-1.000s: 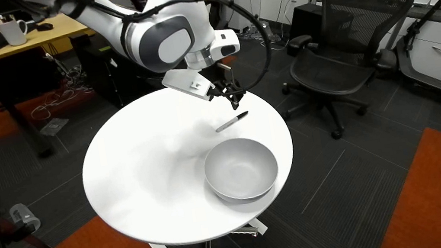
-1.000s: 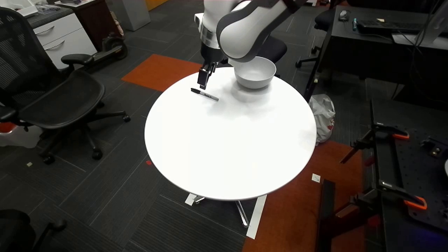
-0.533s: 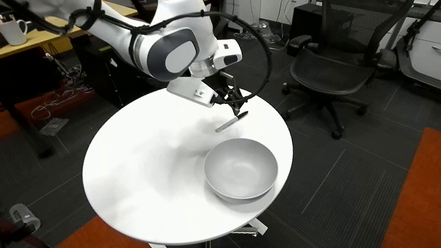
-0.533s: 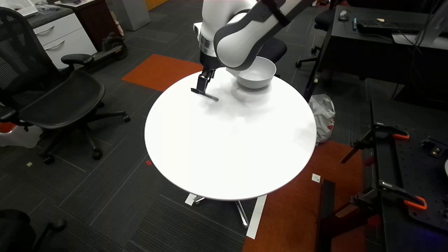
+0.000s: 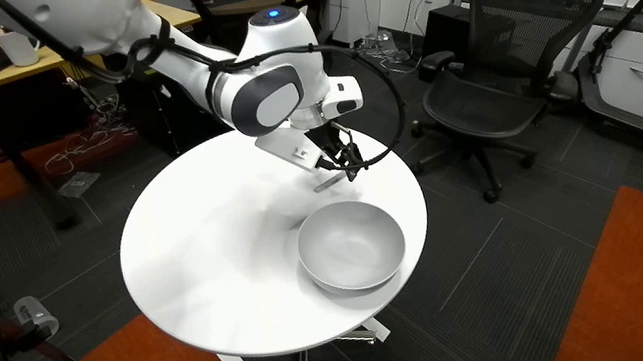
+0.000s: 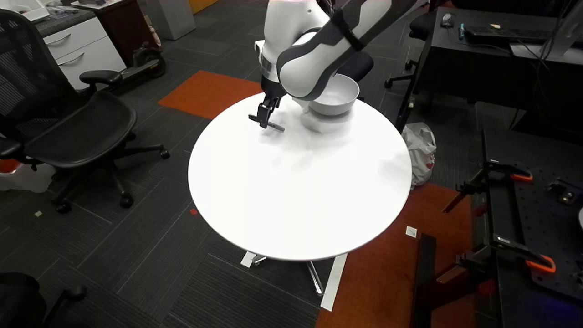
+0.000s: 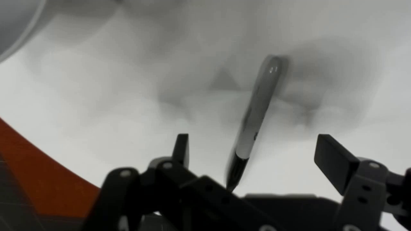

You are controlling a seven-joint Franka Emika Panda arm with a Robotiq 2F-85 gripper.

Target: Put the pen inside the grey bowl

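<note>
The pen (image 7: 257,115) has a light grey body and a black cap. It lies on the white round table (image 5: 207,267), and its body shows in both exterior views (image 5: 329,184) (image 6: 276,127). My gripper (image 7: 252,142) is open, low over the cap end. In the wrist view the pen runs between the two spread fingers (image 7: 335,160), its cap tip hidden behind a gripper link. I cannot tell whether a finger touches pen or table. The grey bowl (image 5: 352,246) stands beside the pen near the table edge; the arm partly covers it in an exterior view (image 6: 337,95).
The bowl's rim (image 7: 30,30) shows at the top left of the wrist view. The table's edge (image 6: 298,259) drops to a dark carpet. A black mesh chair (image 5: 506,51) stands beyond the table. A dangling cable (image 5: 397,112) loops beside the gripper.
My gripper has come down from above the pen to be low over its cap end, now covering the cap in an exterior view. The pen and the bowl have not visibly moved.
</note>
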